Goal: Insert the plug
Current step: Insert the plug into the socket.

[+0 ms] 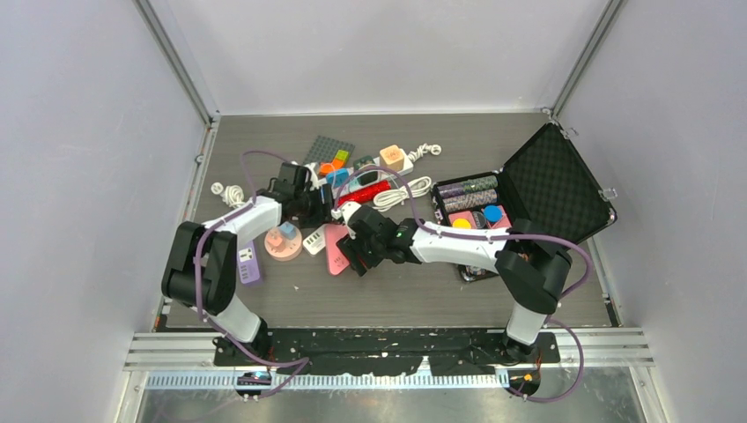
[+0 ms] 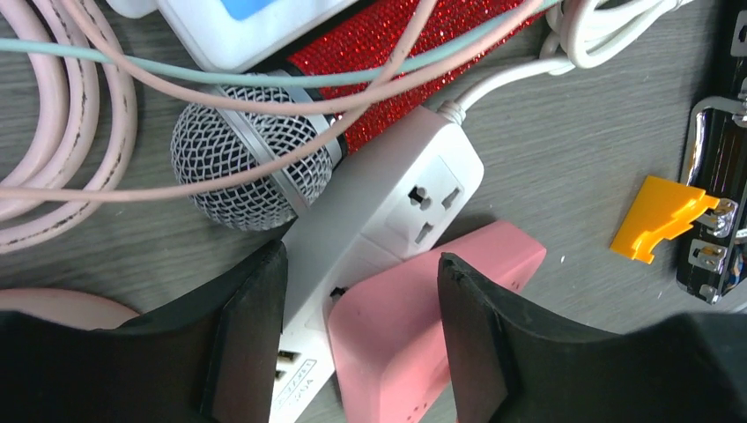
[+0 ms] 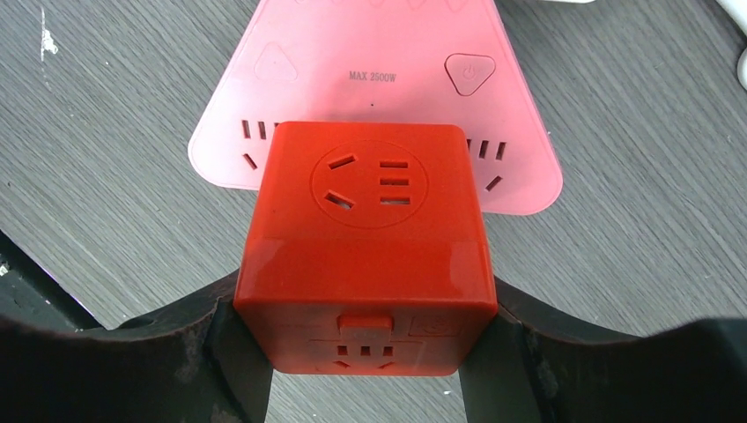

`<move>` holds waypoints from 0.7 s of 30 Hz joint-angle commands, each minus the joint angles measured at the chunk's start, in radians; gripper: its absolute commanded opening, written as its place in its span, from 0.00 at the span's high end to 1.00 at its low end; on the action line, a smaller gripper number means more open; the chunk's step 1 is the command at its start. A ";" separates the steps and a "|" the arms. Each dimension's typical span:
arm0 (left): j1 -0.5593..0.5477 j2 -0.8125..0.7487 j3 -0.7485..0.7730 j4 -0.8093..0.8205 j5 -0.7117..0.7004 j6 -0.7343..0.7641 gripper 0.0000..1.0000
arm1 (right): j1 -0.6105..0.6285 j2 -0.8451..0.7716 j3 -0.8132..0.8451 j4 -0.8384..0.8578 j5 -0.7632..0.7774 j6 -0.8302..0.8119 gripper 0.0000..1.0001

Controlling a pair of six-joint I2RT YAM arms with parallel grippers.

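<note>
In the right wrist view my right gripper (image 3: 368, 352) is shut on the plug, a red cube (image 3: 366, 229) with socket holes on its faces. The cube hangs just over the wide end of a pink triangular power strip (image 3: 291, 88), hiding its middle sockets. My left gripper (image 2: 361, 300) is open, its fingers straddling a white power strip (image 2: 388, 203) and the narrow corner of the pink strip (image 2: 414, 335). From above, both grippers, left (image 1: 324, 211) and right (image 1: 357, 256), meet at the pink strip (image 1: 336, 257). The cube is hidden there.
A microphone with a mesh head (image 2: 247, 167) and a red glitter body (image 2: 396, 35) lies against the white strip, under pink cables (image 2: 53, 132). An orange clip (image 2: 661, 220) is to the right. An open black case (image 1: 555, 181) stands at the right and toy blocks (image 1: 335, 163) behind.
</note>
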 commanded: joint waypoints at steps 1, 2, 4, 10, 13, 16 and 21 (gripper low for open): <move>-0.006 0.042 -0.081 -0.069 0.036 -0.013 0.42 | -0.009 0.057 0.036 0.004 -0.008 0.010 0.95; -0.006 0.042 -0.088 -0.068 0.036 -0.013 0.43 | -0.009 0.063 0.033 0.010 -0.009 0.010 0.95; -0.006 0.041 -0.101 -0.065 0.039 -0.017 0.43 | -0.010 0.082 0.039 0.008 -0.007 0.005 0.95; -0.006 0.033 -0.133 -0.046 0.048 -0.028 0.47 | -0.010 0.143 0.175 -0.156 0.005 0.002 0.95; -0.006 0.031 -0.141 -0.039 0.046 -0.035 0.48 | -0.013 0.186 0.256 -0.210 -0.008 0.010 0.95; -0.006 0.029 -0.146 -0.035 0.047 -0.041 0.48 | -0.014 0.217 0.313 -0.252 0.002 0.009 0.95; -0.006 0.025 -0.153 -0.030 0.047 -0.043 0.49 | -0.029 0.263 0.400 -0.304 0.002 -0.003 0.95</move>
